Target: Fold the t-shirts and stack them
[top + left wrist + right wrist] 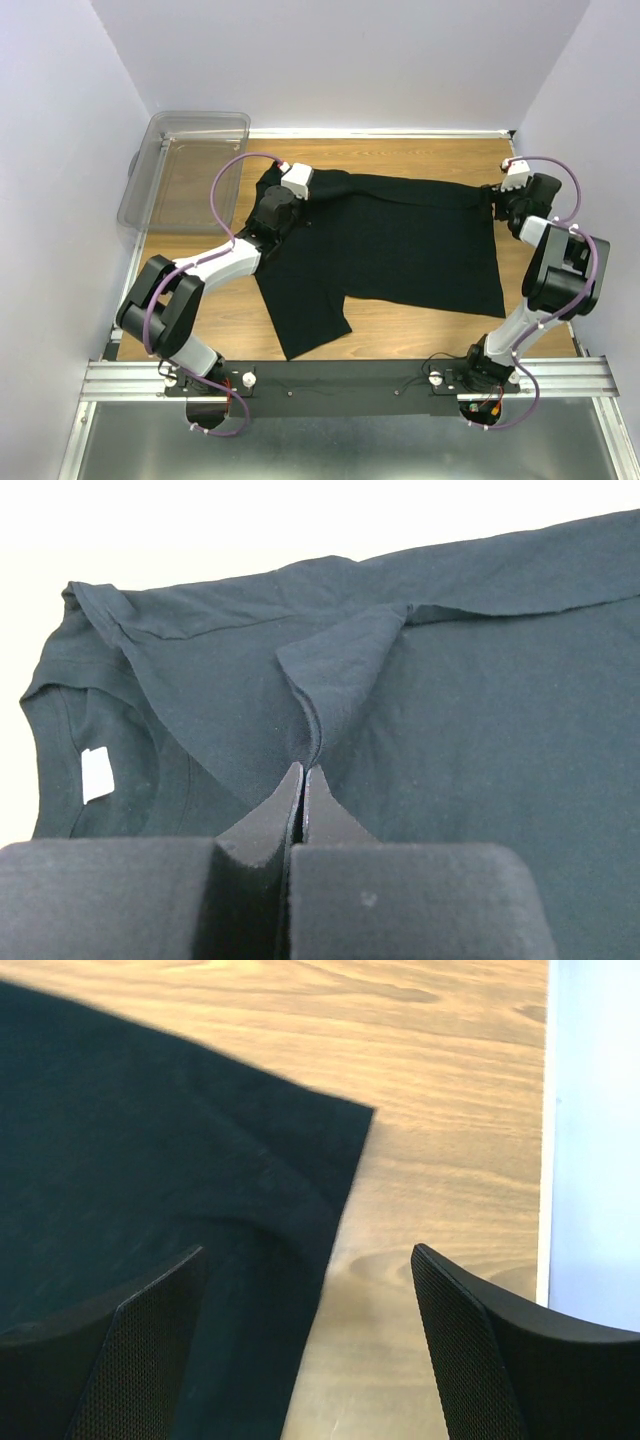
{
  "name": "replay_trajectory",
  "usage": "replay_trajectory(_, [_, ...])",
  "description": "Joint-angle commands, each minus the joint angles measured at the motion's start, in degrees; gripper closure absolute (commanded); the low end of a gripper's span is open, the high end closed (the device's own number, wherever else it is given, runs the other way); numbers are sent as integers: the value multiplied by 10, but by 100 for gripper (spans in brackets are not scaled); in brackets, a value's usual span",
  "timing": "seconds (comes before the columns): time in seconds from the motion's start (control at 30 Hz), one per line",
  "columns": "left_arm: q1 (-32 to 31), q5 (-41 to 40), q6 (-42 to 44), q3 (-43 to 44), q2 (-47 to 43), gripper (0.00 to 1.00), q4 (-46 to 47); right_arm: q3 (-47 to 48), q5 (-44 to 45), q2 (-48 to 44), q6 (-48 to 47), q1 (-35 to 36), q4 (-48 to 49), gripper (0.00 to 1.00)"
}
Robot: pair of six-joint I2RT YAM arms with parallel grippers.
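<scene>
A black t-shirt [400, 245] lies spread on the wooden table, one sleeve reaching toward the near edge. My left gripper [276, 208] is at the shirt's far left, near the collar. In the left wrist view it [303, 771] is shut on a raised pinch of the black cloth [340, 670], with the white neck label [96, 775] to the left. My right gripper [503, 203] is over the shirt's far right corner. In the right wrist view it [305, 1256] is open, its jaws straddling the shirt's edge [330, 1210], one over cloth and one over bare wood.
A clear plastic bin [185, 165] stands at the far left corner of the table. White walls close in the table on three sides. Bare wood [420, 325] shows in front of the shirt and along its right side [450, 1160].
</scene>
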Motion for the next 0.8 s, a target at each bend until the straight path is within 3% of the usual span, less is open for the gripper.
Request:
replay_trajectory(0.0, [-3,-14,5,-6,-27,100,20,-32,-86,-48,-36,-14,-43,11])
replay_trajectory(0.27, [-9,-13,11,-14,-40,100,20,-56,-142,-97,-12,-15,-68,11])
replay_trajectory(0.77, [-20,-16,8,-24,-32,100,19,-57,-159,-100,2,-15,-86,11])
